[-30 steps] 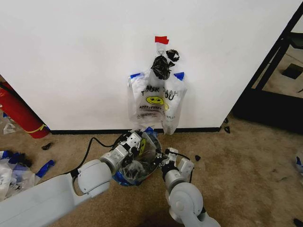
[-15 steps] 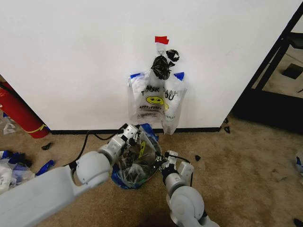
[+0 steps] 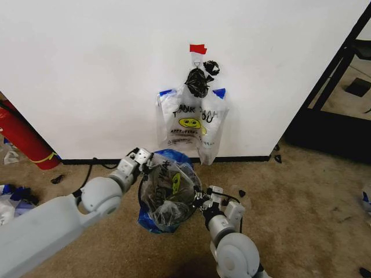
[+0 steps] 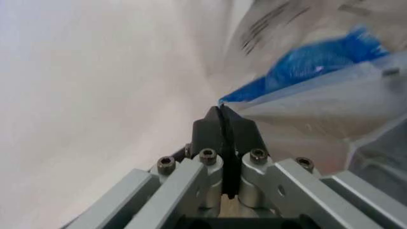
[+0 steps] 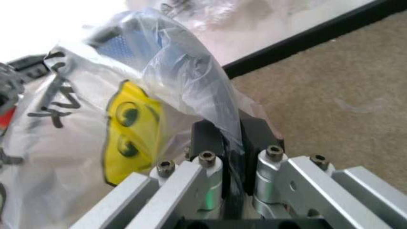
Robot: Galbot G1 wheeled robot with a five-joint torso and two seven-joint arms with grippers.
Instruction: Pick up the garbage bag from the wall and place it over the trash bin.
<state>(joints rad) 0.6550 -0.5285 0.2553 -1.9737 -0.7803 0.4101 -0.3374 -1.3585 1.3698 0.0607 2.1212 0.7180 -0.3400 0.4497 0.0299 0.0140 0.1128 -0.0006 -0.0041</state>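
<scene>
A see-through garbage bag (image 3: 174, 184) with a yellow smiley face is stretched open over the trash bin (image 3: 141, 197), whose dark rim shows through the plastic. My left gripper (image 3: 141, 156) is shut on the bag's blue-trimmed edge (image 4: 254, 88) on the side near the wall (image 3: 87, 69). My right gripper (image 3: 203, 200) is shut on the opposite edge, on the carpet side; the pinched plastic (image 5: 210, 95) and the smiley face (image 5: 130, 131) fill its wrist view. Another smiley bag (image 3: 191, 124) hangs on the wall above.
A black knotted bundle (image 3: 199, 81) hangs under red tape (image 3: 197, 49) on the wall. A red cylinder (image 3: 20, 139) leans at the left, with plastic scraps (image 3: 14, 211) on the carpet. A black frame (image 3: 336, 69) stands at the right. A cable (image 3: 93, 171) trails by my left arm.
My left gripper has pulled its edge of the bag to the left and toward the wall, widening the bag's mouth over the bin. The right gripper has shifted slightly right.
</scene>
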